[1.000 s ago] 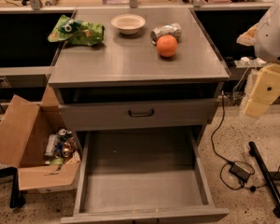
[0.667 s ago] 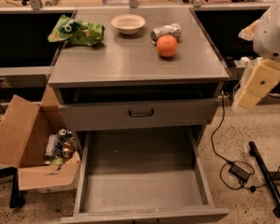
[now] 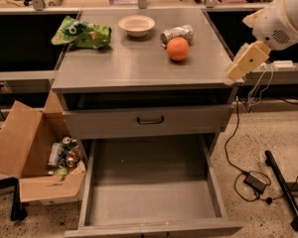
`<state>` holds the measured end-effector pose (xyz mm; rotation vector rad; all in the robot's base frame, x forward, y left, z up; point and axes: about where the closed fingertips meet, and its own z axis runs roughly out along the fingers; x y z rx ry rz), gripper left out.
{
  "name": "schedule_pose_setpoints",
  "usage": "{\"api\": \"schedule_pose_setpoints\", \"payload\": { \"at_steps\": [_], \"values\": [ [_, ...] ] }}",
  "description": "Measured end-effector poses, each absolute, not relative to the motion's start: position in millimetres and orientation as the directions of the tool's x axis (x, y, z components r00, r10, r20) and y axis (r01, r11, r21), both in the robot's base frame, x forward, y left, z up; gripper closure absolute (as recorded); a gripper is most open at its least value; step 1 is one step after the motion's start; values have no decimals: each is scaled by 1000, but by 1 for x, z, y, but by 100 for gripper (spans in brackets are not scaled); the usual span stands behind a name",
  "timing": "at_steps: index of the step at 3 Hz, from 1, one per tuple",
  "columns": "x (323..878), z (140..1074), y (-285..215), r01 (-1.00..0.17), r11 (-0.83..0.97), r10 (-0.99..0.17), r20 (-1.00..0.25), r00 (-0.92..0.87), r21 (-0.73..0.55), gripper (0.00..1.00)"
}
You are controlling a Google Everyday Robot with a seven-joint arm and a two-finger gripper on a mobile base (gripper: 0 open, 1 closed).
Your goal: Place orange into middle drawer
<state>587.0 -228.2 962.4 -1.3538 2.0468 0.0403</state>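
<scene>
Hovering off the cabinet's right edge: the gripper (image 3: 246, 62), apart from the orange (image 3: 178, 48).
The orange sits on the grey cabinet top (image 3: 114, 66), right of centre, just on the near side of a silver can (image 3: 177, 33) – a cream bowl (image 3: 136, 25) lies further left. The middle drawer (image 3: 151, 182) stands pulled out at the near bottom. How far the gripper is open – I cannot tell.

Gripper (image 3: 237, 73) right of orange (image 3: 178, 48)
</scene>
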Motion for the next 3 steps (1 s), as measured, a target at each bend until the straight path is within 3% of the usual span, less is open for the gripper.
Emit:
{"api": "schedule_pose_setpoints", "payload": {
  "at_steps": [1, 3],
  "values": [
    [636, 956, -220, -836, 460, -756, -627, -191, -299, 0],
    [657, 950, -221, -826, 482, -734, -650, -198, -292, 0]
  ]
}}
